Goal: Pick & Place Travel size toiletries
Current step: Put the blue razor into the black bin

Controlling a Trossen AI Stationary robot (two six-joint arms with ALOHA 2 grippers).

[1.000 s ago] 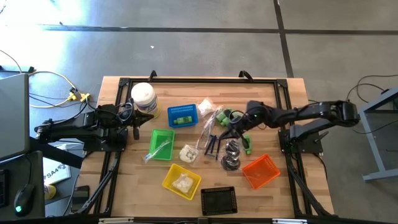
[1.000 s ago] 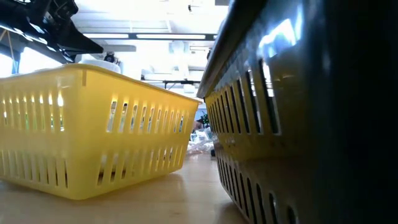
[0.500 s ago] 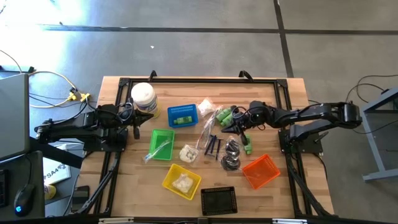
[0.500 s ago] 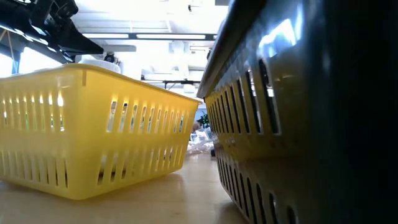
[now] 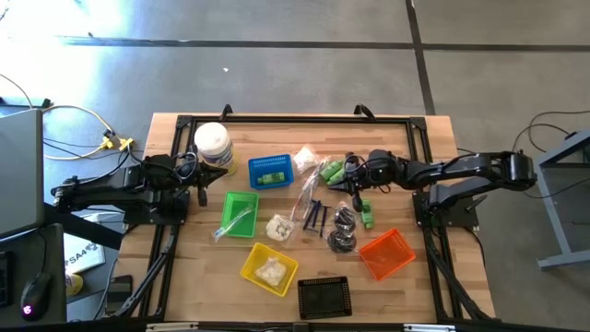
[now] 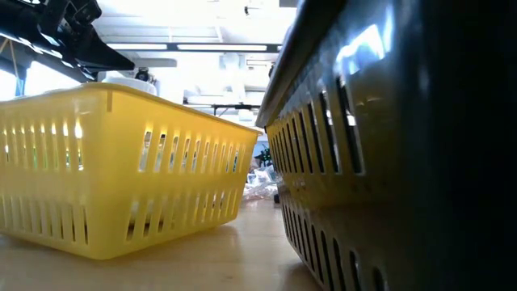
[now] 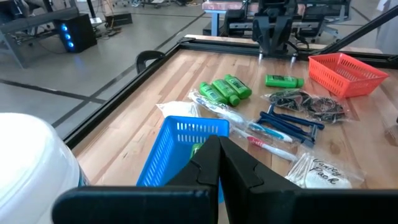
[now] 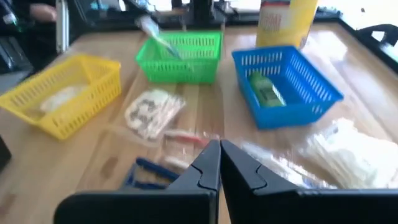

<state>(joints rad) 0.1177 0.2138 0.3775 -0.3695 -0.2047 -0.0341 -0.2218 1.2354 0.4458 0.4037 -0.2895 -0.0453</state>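
Right tool point(image 5: 351, 183) clenched, nothing grasped, positioned right of bench centre, just beside a cluster of small green bottles point(image 5: 334, 170) toward 10 o'clock of it. Fingers point(image 8: 219, 167) seen pressed together in the right wrist view. Left tool point(image 5: 205, 175) likewise clenched and empty, parked at the bench's left side, directly at 6 o'clock of the big white-lidded jar point(image 5: 212, 141); fingers point(image 7: 219, 163) meeting in the left wrist view.

Toiletries mostly loose on the wooden bench point(image 5: 406, 148) near centre. One further green bottle point(image 5: 367, 213) lying at 5 o'clock of the right tool. Blue razors point(image 5: 316, 214) and clear sachets point(image 5: 307, 189) spread at 7 o'clock of that tool; dark pieces in a clear bag point(image 5: 342, 231) at 6 o'clock. White packet point(image 5: 279, 228) beside the green basket point(image 5: 241, 213).

Some items already sorted: green bottle inside the blue basket point(image 5: 271, 171); clear sachet overhanging the green basket; white item inside the yellow basket point(image 5: 269, 268). Orange basket point(image 5: 386, 253) and black basket point(image 5: 324, 297) at the near edge, contents not discernible. Low view filled by yellow and black basket walls.
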